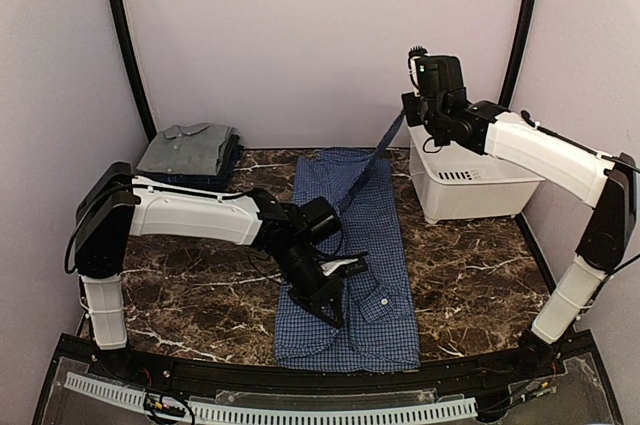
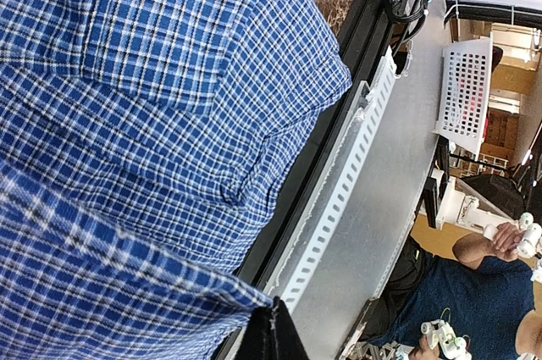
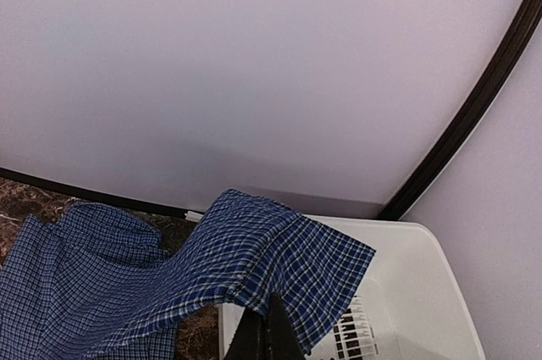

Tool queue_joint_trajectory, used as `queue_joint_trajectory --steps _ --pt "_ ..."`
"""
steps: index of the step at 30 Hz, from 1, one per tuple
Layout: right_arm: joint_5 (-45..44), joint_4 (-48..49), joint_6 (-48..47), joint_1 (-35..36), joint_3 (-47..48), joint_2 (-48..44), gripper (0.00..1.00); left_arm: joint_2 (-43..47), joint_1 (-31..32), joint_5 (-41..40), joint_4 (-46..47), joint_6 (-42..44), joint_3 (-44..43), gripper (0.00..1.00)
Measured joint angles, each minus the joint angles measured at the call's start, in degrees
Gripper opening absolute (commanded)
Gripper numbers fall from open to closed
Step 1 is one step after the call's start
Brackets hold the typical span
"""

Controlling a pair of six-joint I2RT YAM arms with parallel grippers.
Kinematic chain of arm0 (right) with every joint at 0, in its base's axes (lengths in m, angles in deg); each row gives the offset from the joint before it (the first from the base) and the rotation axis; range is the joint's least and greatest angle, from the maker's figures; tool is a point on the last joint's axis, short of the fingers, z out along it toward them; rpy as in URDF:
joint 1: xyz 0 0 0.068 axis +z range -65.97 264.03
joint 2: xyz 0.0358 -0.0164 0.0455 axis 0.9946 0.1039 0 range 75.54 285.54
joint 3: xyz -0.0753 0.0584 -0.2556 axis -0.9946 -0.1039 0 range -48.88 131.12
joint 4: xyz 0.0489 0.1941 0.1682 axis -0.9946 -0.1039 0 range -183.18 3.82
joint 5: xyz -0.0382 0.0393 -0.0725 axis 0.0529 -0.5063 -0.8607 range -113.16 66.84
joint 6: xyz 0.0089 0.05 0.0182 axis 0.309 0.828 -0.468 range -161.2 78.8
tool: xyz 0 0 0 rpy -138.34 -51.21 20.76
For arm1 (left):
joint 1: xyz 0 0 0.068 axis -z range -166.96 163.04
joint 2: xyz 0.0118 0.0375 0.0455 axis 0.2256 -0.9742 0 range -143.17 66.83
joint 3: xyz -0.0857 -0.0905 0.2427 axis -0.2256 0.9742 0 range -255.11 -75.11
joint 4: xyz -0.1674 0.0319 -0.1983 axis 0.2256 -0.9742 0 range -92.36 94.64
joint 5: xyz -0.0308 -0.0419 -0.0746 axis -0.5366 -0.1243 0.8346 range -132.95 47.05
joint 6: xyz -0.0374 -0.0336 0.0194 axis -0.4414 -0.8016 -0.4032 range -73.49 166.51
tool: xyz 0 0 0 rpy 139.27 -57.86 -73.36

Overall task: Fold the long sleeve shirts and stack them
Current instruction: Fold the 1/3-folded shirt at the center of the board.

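Observation:
A blue checked long sleeve shirt (image 1: 375, 245) lies lengthwise down the middle of the marble table. My left gripper (image 1: 332, 310) rests low on its near half, shut on a fold of the checked cloth (image 2: 127, 123); the left wrist view shows my closed gripper (image 2: 273, 335) pinching a cloth edge. My right gripper (image 1: 405, 113) is raised at the back right, shut on the sleeve cuff (image 3: 254, 258), and the sleeve stretches taut down to the shirt body (image 3: 76, 292). A folded grey shirt (image 1: 190, 148) sits at the back left on a darker folded garment.
A white plastic tub (image 1: 470, 190) stands at the back right, just to the right of the lifted sleeve; its rim (image 3: 406, 292) is below my right gripper. Lilac walls with black posts close in three sides. A white slotted rail (image 2: 339, 207) runs along the near edge.

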Motion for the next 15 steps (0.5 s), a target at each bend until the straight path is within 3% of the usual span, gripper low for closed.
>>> queue_joint_trajectory --steps 10,14,15 --pt "-0.22 0.04 0.07 0.72 -1.01 0.00 0.00 -2.03 0.07 1.29 1.62 0.00 -0.02 0.00" --pt "-0.24 0.17 0.04 1.16 -2.32 -0.02 0.00 -3.10 0.07 1.70 2.58 -0.04 -0.02 0.10" --pt "-0.24 0.22 0.02 1.31 -2.64 -0.02 0.00 -3.32 0.07 1.84 2.80 -0.02 -0.02 0.17"
